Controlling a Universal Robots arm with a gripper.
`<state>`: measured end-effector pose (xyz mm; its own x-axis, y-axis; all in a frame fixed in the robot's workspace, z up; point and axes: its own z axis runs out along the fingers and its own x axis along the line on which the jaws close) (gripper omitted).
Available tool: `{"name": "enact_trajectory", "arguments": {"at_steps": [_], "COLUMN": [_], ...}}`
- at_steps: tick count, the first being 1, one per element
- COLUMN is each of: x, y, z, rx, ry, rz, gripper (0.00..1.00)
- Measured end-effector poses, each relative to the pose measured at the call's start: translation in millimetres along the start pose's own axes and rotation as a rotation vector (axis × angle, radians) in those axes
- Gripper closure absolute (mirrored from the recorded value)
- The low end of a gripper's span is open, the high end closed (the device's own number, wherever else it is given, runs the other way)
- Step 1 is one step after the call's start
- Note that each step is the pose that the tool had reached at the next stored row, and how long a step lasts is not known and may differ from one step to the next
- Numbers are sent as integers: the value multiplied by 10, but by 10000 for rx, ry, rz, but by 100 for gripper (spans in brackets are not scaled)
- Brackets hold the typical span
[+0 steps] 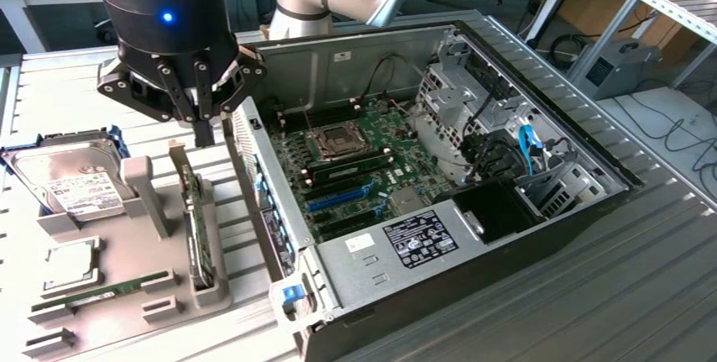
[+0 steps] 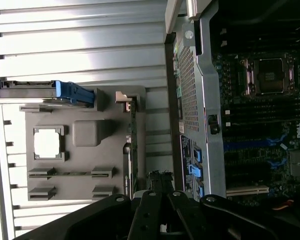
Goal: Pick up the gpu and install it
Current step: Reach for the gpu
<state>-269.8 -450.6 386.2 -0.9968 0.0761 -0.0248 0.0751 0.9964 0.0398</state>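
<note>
We note: green motherboard (image 1: 375,156) with blue slots (image 1: 336,200); grey holder (image 1: 107,328); silver hard drive (image 1: 62,169) bearing a white label (image 1: 84,194); gpu (image 1: 198,228) dark edge-on; black gripper (image 1: 204,137) with a blue light (image 1: 168,17).

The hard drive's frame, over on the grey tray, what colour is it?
Blue. The hard drive's frame shows best in the exterior view.
</note>
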Motion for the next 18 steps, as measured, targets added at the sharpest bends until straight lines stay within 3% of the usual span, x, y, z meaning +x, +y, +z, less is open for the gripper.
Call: {"name": "enact_trajectory", "arguments": {"at_steps": [18], "x": [-5], "y": [-72], "z": [12], "rx": [23], "ry": [-2], "rz": [-1], "gripper": [89]}}
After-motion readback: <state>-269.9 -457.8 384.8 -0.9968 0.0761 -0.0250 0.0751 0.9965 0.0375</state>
